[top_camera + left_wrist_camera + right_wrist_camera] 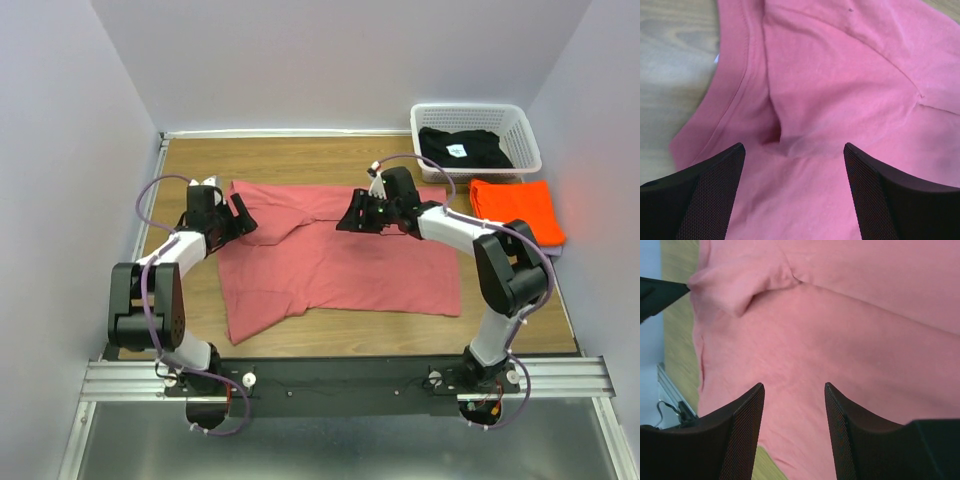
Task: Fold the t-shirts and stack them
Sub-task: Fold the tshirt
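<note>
Pink shirt (340, 262) lies spread on the table (300, 160). Left gripper (241, 214), jaws apart and empty, is over its left sleeve. Right gripper (352, 216), likewise parted, is over its far-middle edge. Farther right lies the orange shirt (516, 208), and beyond it the black shirt (462, 149) sits in the basket (470, 108).

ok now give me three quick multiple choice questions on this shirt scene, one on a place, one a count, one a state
1. Where is the black shirt? A in the white basket B flat on the wood C hanging off an edge
2. How many shirts are in view? A two B three C four
3. How is the right gripper? A shut on cloth B open over the pink shirt C out of view
Answers: 1 A, it lies inside the basket's lattice walls. 2 C, black, pink, orange and the pale purple shirt under the orange one. 3 B, the right wrist view shows its fingers apart above flat pink cloth.
</note>
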Action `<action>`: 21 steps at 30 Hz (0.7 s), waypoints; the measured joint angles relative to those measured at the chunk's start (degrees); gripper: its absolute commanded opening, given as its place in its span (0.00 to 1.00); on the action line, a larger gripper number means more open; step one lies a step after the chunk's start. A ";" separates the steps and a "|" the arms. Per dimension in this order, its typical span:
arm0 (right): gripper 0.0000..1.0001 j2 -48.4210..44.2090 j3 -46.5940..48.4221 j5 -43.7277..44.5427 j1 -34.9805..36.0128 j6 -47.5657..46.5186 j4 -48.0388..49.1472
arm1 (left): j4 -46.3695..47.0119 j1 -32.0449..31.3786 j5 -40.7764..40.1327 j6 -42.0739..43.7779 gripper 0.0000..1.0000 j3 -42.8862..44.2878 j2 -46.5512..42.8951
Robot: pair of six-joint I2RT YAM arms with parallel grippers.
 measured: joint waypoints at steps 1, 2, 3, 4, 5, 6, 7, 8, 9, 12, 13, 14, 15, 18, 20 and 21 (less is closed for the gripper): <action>0.59 1.27 0.79 -0.17 0.59 0.61 0.92 | 0.37 -0.42 0.22 0.17 0.86 0.37 0.70; 0.59 2.19 1.46 -0.26 0.98 1.01 1.44 | 1.16 -1.03 0.52 0.42 0.84 1.29 2.43; 0.59 2.95 2.27 -0.48 1.27 1.36 1.84 | 1.60 -1.49 0.74 0.50 0.83 1.79 3.52; 0.59 3.43 2.84 -0.59 1.42 1.49 2.14 | 2.03 -2.21 0.90 0.57 0.82 2.23 4.63; 0.59 4.04 3.63 -0.83 1.57 1.68 2.51 | 2.14 -2.84 1.14 0.63 0.79 2.47 5.29; 0.59 4.50 4.26 -1.16 1.70 1.88 2.84 | 2.23 -3.52 1.25 0.63 0.77 2.60 5.73; 0.59 4.87 4.96 -1.66 1.79 1.97 3.19 | 2.21 -4.28 1.22 0.59 0.74 2.73 5.99; 0.59 5.35 5.81 -2.21 1.92 2.12 3.63 | 2.23 -4.61 1.25 0.57 0.72 2.78 6.01; 0.59 5.77 6.32 -2.56 1.95 2.23 4.02 | 2.23 -5.25 1.22 0.42 0.70 2.80 6.01; 0.59 7.41 7.72 -4.13 2.08 2.60 4.96 | 1.81 -6.10 1.29 -0.33 0.59 3.21 6.01; 0.59 8.50 8.13 -4.50 2.40 2.56 5.40 | 1.49 -6.19 1.20 -0.74 0.53 3.61 5.99; 0.59 8.81 8.22 -4.55 2.56 2.56 5.44 | 0.90 -6.21 1.16 -0.90 0.49 4.11 5.99; 0.59 9.70 8.33 -4.79 3.04 2.54 5.49 | 0.28 -6.23 1.14 -1.03 0.46 4.72 5.97; 0.59 11.72 8.72 -5.14 4.24 2.56 5.49 | -1.51 -6.25 1.01 -1.20 0.32 7.23 5.90; 0.58 12.87 9.22 -5.11 4.87 2.51 5.51 | -2.16 -6.23 0.92 -1.01 0.28 9.20 5.86; 0.58 13.35 9.53 -5.09 5.11 2.51 5.51 | -2.73 -6.25 0.87 -0.92 0.27 10.80 5.95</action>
